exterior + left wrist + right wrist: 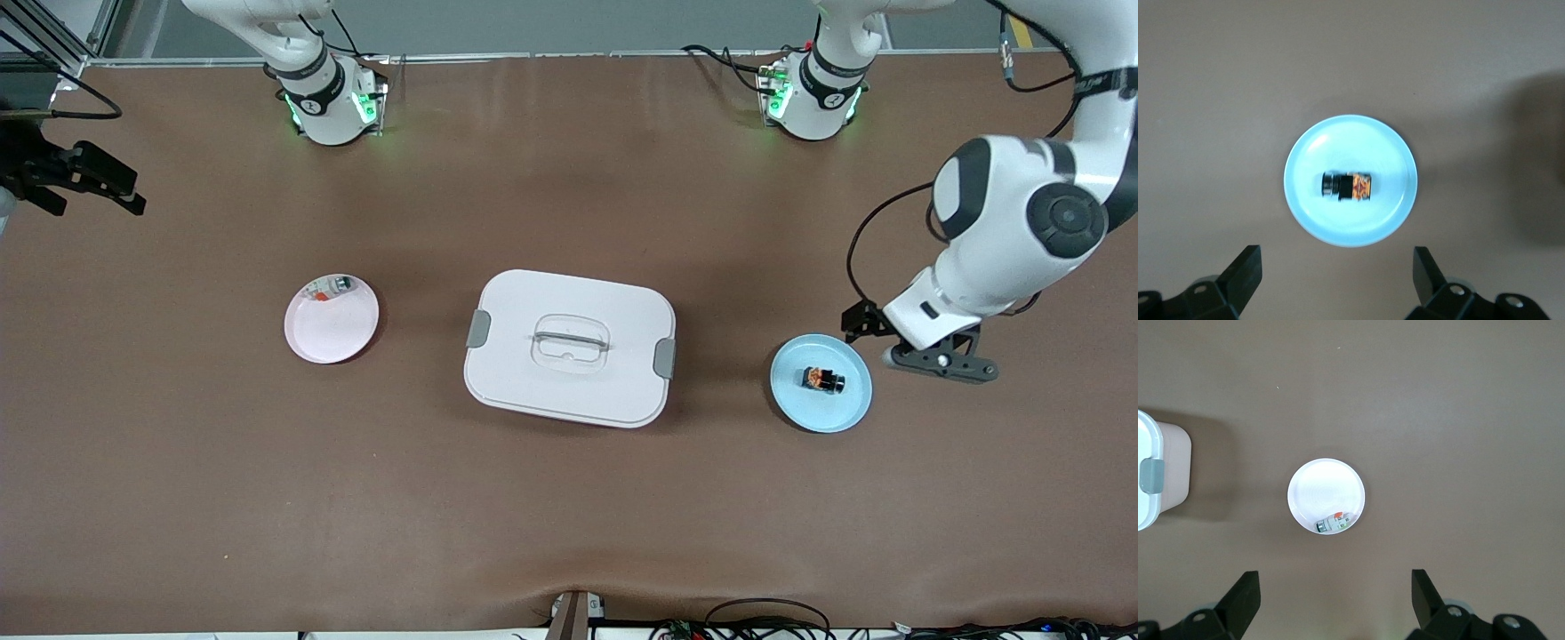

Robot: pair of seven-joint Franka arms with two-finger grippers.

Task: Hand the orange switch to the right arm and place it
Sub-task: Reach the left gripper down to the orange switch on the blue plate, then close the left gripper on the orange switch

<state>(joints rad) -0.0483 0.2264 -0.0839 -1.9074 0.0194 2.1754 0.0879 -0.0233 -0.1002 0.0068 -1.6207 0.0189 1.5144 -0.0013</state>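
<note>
light: bright, even | shadows: soft | left wrist view: slightly blurred

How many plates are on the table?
2. A round light-blue plate sits toward the left arm's end of the table, holding the tiny black-and-orange switch. A round pale-pink plate sits toward the right arm's end. The big white lidded box could hide more inside.

A round pale blue plate [1350, 137] sits on a plain brown counter [1218, 80]. The orange switch [1347, 187] lies on its side at the plate's middle. The left gripper [1337, 273] hangs above the counter just beside the plate, jaws spread wide.
</note>
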